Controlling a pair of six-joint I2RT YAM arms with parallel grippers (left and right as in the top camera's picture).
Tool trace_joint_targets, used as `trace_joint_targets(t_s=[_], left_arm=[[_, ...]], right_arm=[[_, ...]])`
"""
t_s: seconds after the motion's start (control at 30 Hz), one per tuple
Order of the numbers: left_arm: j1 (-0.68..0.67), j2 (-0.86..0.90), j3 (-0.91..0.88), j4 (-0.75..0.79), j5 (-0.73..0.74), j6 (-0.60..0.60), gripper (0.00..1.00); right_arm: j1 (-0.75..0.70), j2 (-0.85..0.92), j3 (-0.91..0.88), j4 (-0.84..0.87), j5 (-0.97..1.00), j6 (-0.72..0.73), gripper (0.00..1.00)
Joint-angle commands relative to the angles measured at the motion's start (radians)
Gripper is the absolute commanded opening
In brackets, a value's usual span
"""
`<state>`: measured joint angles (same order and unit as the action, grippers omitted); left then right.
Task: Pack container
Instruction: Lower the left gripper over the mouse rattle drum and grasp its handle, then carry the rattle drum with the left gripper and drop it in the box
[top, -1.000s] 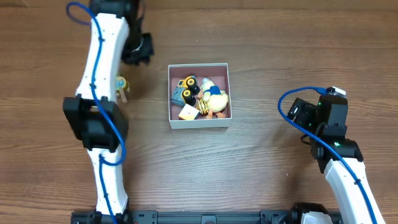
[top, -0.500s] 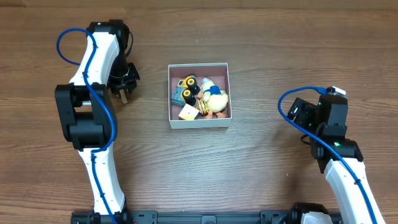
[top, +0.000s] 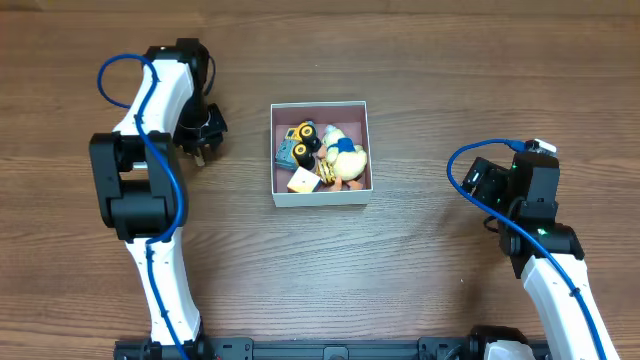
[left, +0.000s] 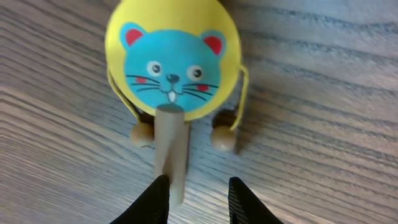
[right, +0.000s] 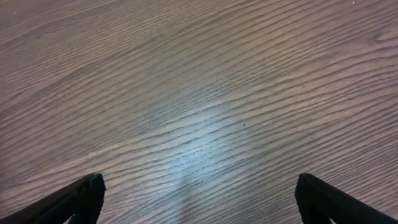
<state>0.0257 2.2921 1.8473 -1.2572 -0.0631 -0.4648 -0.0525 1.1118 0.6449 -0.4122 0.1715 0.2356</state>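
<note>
Wood table (top: 420, 80): container (top: 320, 198) right of left fingers (left: 155, 199), parted astride rattle (left: 173, 62); right fingers (right: 74, 199) spread wide.

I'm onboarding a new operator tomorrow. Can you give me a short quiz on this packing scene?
1. True or false: the cat-face drum toy already lies inside the container.
2. The fingers of the left gripper straddle the toy's: A) handle, B) bead, C) face.
3. Fill in: the right gripper is ___ above bare table.
Key: 1 false; 2 A; 3 open.
</note>
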Motion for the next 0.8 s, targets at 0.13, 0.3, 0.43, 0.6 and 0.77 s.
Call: trace_joint_targets(t_s=[0.13,0.3,0.43,0.6,0.77], left_arm=[[0.045,-0.003,-0.080,0.038,0.012,0.020,0.32],[0.045,-0.003,-0.137,0.106,0.046,0.044,0.32],[0.046,-0.003,-0.135,0.114,0.045,0.093,0.23],[0.045,-0.003,-0.116,0.105,0.045,0.095,0.10],[0.029,-0.006,0.079,-0.060,0.046,0.095,0.10]], right_arm=[[-0.004,-0.001,0.009,0.007,-0.001,0.000,1.00],[-0.004,-0.001,0.009,0.007,-0.002,0.000,1.00],[-0.004,-0.001,0.009,0.007,-0.002,0.000,1.00],[-0.004,-0.001,0.009,0.007,-0.002,0.000,1.00],[-0.004,-0.001,0.009,0.007,-0.002,0.000,1.00]])
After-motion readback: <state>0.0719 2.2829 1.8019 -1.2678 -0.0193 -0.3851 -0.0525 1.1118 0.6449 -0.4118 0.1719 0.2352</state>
